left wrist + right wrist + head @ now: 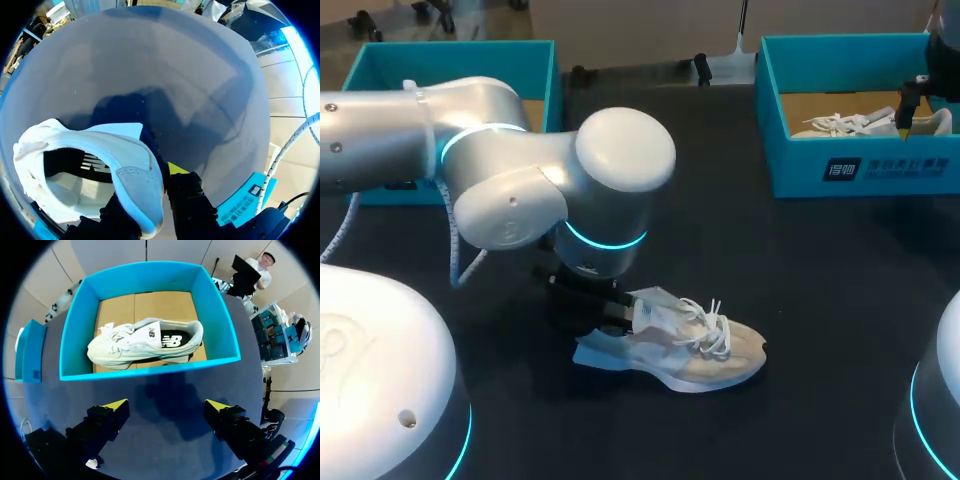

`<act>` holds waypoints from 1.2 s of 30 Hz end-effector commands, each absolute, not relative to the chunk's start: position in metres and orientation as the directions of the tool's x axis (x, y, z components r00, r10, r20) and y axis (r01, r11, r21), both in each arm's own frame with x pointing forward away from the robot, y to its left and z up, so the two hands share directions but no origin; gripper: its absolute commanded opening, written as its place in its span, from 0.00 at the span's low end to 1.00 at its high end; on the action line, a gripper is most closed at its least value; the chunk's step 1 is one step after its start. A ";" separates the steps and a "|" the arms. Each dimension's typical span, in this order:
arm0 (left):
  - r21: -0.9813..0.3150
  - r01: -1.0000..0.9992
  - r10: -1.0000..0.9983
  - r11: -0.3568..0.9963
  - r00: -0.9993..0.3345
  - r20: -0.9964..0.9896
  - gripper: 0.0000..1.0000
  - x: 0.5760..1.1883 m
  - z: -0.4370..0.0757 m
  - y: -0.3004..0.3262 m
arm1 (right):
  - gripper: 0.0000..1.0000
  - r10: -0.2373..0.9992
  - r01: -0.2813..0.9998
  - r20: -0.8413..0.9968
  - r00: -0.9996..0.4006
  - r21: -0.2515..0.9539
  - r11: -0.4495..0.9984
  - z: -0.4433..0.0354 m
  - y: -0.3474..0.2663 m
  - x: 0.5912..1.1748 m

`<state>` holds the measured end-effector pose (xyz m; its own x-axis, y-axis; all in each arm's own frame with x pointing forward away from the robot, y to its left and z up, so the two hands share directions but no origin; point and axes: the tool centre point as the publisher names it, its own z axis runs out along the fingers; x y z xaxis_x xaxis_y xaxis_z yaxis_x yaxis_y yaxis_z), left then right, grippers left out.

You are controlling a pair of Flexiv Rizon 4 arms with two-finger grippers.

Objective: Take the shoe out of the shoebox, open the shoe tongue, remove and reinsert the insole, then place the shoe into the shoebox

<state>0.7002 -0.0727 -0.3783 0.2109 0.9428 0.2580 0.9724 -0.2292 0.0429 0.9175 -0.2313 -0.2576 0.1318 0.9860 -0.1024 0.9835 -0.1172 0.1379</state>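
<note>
Your left arm [440, 140] came in from the left and bent down over the middle of the dark table [790, 270]. Its left gripper [592, 300] sat at the heel end of the white shoe [690, 350], which stood on its sole on the table outside both boxes, toe to the right and laces up. From the left wrist you could see into the shoe's opening [80, 167]. A padded piece of the upper stood between the two black fingers, one on each side of it and pressed against it, so the left gripper [150, 186] was clamped on the shoe. Only one yellow tip [175, 168] showed.

Your right gripper [908, 108] hung at the far right by the teal shoebox [790, 150]. Its fingers were spread wide with nothing between them, and the right gripper [166, 406] was over bare table on the near side of the shoebox wall [150, 371]. A second white shoe [145, 342] lay inside that box on the brown floor. Another teal box [450, 55] stood at the far left, behind the left arm.
</note>
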 end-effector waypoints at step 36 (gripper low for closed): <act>0.010 0.985 0.963 -0.170 0.164 0.212 1.00 0.706 -0.381 -0.079 | 1.00 0.986 0.983 -0.102 0.133 0.140 -0.118 -0.258 -0.231 0.916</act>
<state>0.7026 -0.0864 -0.3894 0.1648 0.9583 0.2335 0.9848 -0.1732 0.0157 0.9175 -0.2313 -0.2575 0.1319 0.9860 -0.1024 0.9835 -0.1172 0.1379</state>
